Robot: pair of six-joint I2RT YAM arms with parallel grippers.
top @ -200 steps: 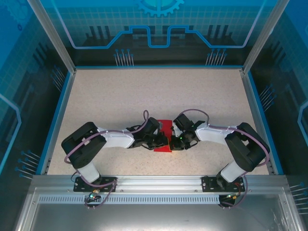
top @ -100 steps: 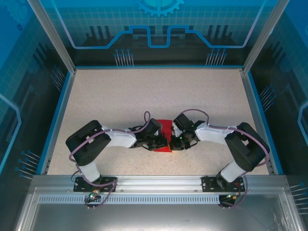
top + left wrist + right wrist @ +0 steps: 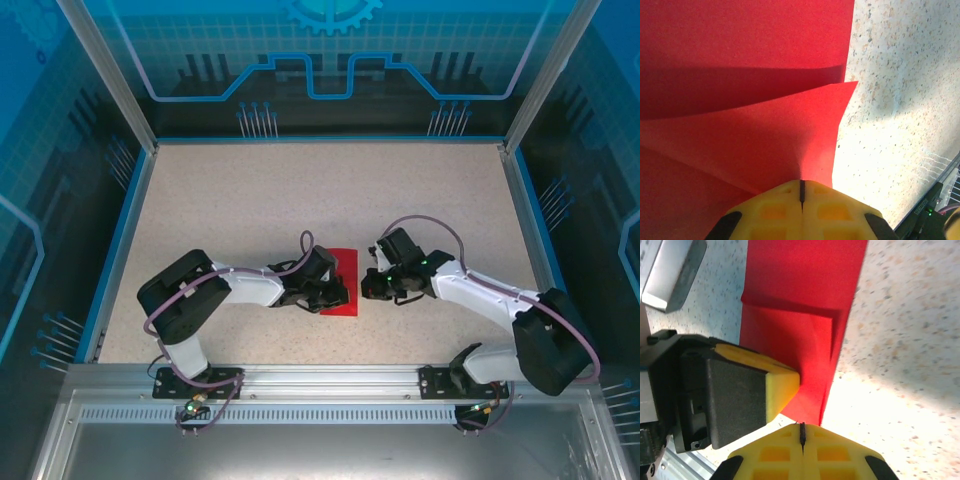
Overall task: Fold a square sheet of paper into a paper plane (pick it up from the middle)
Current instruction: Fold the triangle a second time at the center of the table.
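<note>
The square sheet of paper (image 3: 345, 270) is bright red and lies folded into a narrow upright strip at the table's middle. In the left wrist view a loose flap (image 3: 790, 125) rises off the lower layer (image 3: 740, 30). My left gripper (image 3: 338, 296) is shut and its yellow tip (image 3: 785, 382) rests on the paper's (image 3: 805, 315) near part; its jaws (image 3: 801, 184) meet with nothing between them. My right gripper (image 3: 368, 287) is shut and empty, just right of the strip. Its tip (image 3: 801, 426) hovers above the table beside the paper's right edge.
The speckled table (image 3: 300, 200) has blue side rails (image 3: 120, 240) and a metal rail (image 3: 320, 380) at the near edge. Both arms' elbows (image 3: 180, 300) (image 3: 545, 345) sit low on either side. Open table lies behind the paper.
My right arm has swung back to the right, its gripper coming off the paper. The left gripper stays pressed on the paper, and the strip has not moved.
</note>
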